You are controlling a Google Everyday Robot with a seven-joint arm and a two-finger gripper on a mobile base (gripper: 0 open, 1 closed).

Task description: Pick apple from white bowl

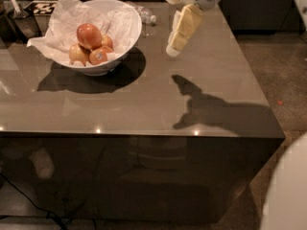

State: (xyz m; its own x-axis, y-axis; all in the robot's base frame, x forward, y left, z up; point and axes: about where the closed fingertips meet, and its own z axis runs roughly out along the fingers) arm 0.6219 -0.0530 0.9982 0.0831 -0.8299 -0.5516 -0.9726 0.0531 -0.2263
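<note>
The white bowl (128, 41) stands at the back left of the grey table, lined with crumpled white paper. The apple (89, 35), large, smooth and red-orange, lies on top of the pile inside it. A smaller orange-red apple with a sticker (98, 56) and smaller yellowish apples (76, 54) lie below it. My gripper (173, 46) hangs above the table to the right of the bowl, well apart from it, with its cream fingers pointing down and left.
The grey table (144, 104) has a glossy top; its front edge runs across the middle of the view and its right edge drops to a speckled floor. A crumpled clear plastic item (147, 18) lies behind the bowl. Dark objects stand at the far left (19, 20).
</note>
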